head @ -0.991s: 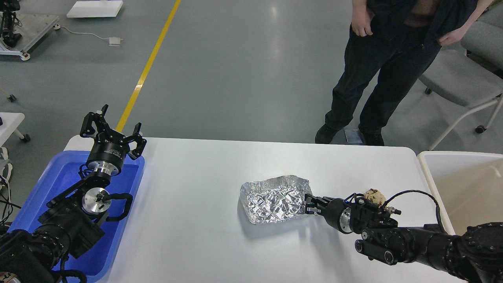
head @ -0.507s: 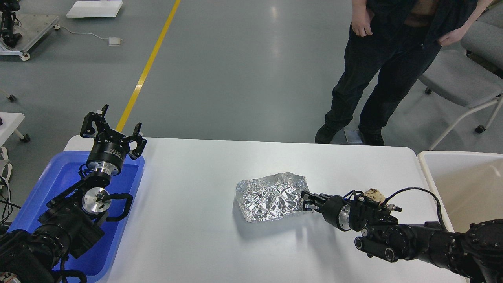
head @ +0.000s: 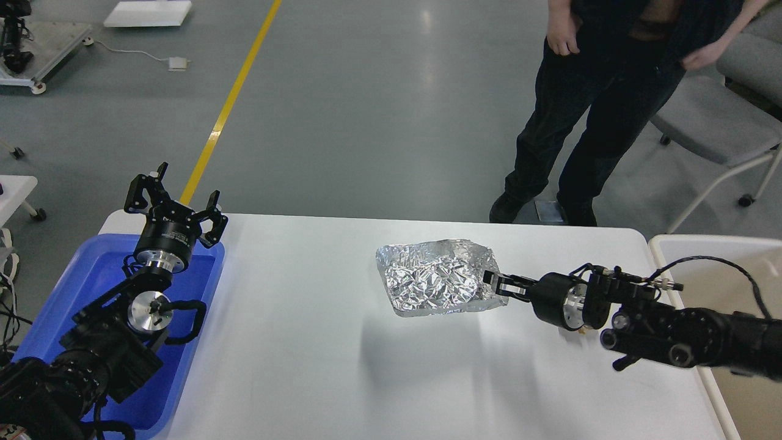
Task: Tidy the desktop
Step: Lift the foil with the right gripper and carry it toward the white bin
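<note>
Right gripper (head: 496, 286) pinches only one edge of the crumpled foil sheet (head: 437, 276) above the tabletop (head: 293, 366) (left gripper (head: 174, 205) idle, fingers spread); the thin foil may tear or slip free.

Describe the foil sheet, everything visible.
The foil sheet is crinkled, shiny silver aluminium-looking foil, roughly rectangular with uneven, slightly upturned edges. The right pincer is shut on its right edge and holds it up, roughly flat, over the middle-right of the desktop. A soft shadow lies on the desktop below, apart from it, so it appears lifted. Nothing else touches it.
</note>
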### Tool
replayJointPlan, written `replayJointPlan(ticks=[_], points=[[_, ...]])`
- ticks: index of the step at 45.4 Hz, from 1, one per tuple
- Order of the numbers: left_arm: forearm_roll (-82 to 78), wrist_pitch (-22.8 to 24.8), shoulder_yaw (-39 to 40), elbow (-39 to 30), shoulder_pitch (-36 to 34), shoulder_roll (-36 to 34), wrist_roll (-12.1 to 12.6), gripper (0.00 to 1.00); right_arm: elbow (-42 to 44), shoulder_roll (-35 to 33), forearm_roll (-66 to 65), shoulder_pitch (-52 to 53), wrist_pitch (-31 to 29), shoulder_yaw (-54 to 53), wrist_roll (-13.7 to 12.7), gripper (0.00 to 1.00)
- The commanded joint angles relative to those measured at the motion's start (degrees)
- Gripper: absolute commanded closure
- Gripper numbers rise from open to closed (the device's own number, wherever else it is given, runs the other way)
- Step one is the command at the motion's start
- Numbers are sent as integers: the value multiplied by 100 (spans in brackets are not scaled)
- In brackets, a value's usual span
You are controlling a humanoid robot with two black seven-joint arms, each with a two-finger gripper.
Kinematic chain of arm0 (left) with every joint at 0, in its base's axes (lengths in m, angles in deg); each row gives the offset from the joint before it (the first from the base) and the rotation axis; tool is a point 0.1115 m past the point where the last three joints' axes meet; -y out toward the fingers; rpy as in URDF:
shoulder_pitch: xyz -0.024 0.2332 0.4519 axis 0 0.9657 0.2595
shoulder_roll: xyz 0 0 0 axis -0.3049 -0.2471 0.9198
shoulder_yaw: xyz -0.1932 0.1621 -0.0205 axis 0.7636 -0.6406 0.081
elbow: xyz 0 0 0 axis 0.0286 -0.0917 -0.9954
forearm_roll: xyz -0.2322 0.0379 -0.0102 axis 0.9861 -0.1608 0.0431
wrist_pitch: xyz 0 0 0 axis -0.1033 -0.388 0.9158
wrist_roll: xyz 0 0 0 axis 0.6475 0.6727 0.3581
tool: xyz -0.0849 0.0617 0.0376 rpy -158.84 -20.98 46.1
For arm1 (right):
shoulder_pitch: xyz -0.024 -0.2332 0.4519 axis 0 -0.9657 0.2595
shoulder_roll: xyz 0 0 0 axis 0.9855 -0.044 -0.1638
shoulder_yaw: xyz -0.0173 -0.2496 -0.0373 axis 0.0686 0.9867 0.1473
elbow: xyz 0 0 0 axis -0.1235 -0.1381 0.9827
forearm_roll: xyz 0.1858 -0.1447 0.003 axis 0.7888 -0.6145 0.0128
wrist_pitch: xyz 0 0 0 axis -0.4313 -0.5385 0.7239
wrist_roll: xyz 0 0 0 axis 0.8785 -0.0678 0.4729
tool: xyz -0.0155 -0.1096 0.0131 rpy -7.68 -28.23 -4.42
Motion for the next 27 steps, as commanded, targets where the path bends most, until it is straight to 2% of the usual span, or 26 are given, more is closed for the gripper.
replayJointPlan(ticks=[1, 14, 21, 27], points=[[0, -3, 0, 2, 0, 0, 0, 0, -1077, -1290, 787, 986, -975, -34, -27, 100], [0, -3, 0, 2, 0, 0, 0, 0, -1429, -2407, 849, 1348, -2372, -1044, -413, 100], [0, 6, 0, 2, 0, 0, 0, 0, -1386, -2741, 849, 1374, -2654, -1668, -642, 100], [0, 6, 0, 2, 0, 0, 0, 0, -1193, -2873, 822, 1532, -2629, -1660, -756, 100]])
